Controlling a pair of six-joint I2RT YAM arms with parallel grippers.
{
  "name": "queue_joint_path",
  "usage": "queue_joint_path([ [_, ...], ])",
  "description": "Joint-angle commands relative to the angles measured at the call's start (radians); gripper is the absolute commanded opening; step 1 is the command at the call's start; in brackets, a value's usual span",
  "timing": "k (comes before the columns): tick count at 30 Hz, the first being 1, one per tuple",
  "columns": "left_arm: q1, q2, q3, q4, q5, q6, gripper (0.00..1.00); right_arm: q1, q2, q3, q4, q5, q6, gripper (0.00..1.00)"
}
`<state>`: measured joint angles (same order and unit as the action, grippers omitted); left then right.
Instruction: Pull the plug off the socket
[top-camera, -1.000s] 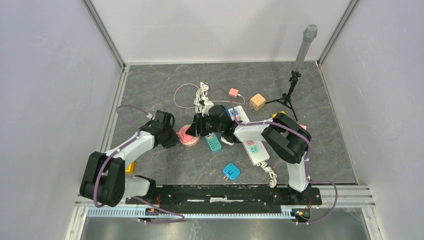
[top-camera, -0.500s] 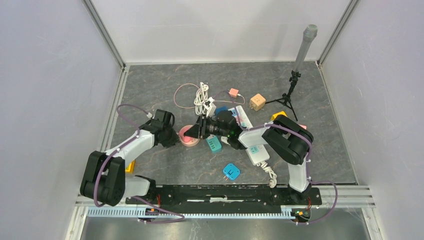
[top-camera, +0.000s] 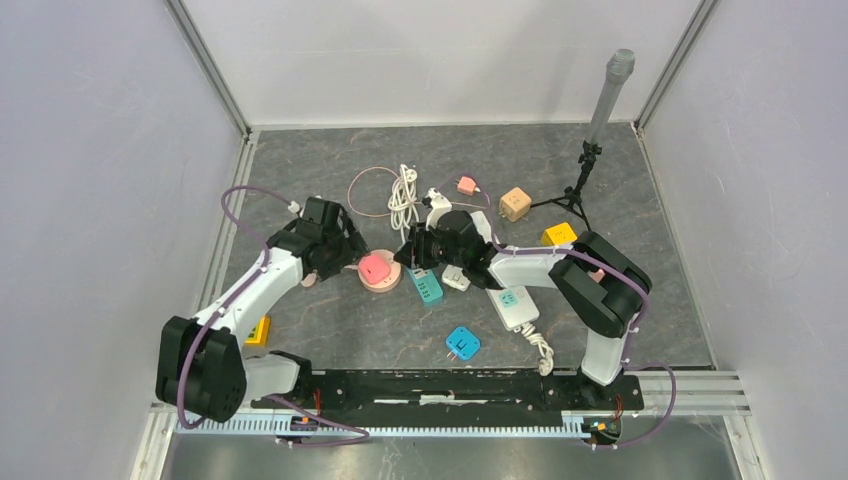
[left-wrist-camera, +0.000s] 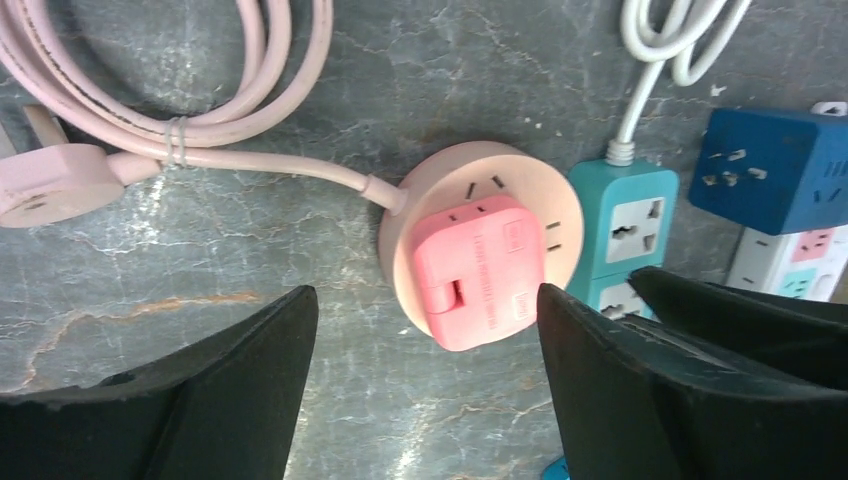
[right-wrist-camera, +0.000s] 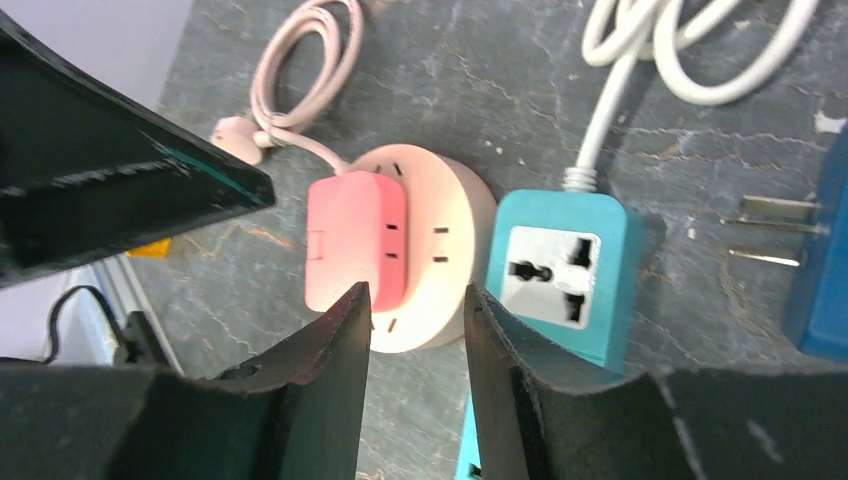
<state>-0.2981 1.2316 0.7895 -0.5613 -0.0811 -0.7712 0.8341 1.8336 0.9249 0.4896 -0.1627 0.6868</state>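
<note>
Straddles square pink plastic plug (left-wrist-camera: 480, 270) mid-frame, left claw (left-wrist-camera: 422, 300) released wide; poises right claw (right-wrist-camera: 417, 300), slightly parted and empty, seemingly to brace round peach socket (right-wrist-camera: 445, 230).

Pink plug (top-camera: 374, 267) sits on round socket (top-camera: 385, 286) between left claw (top-camera: 347, 256) and right claw (top-camera: 407, 256).

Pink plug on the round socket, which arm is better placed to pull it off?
Probably left. The left pincer is open wide with the pink plug between its fingers. The right pincer is narrower, over the round socket beside the plug.
</note>
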Motion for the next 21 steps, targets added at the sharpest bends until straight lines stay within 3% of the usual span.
queue_joint_path([
  [1, -0.026, 0.043, 0.073, -0.031, -0.008, -0.027, 0.91, 0.004, 0.021, 0.049, -0.059, 0.026, -0.065, 0.42],
  [6, -0.093, 0.131, 0.114, -0.050, -0.062, -0.052, 0.99, 0.004, 0.044, 0.061, -0.058, 0.017, -0.052, 0.40],
  [15, -0.176, 0.284, 0.174, -0.096, -0.156, -0.059, 1.00, 0.006, 0.030, 0.037, -0.056, 0.035, -0.060, 0.37],
  [17, -0.189, 0.300, 0.175, -0.096, -0.159, -0.063, 0.96, 0.006, 0.030, 0.041, -0.064, 0.035, -0.067, 0.37],
  [21, -0.194, 0.280, 0.148, -0.088, -0.154, -0.064, 0.73, 0.007, 0.039, 0.050, -0.068, 0.025, -0.073, 0.37],
])
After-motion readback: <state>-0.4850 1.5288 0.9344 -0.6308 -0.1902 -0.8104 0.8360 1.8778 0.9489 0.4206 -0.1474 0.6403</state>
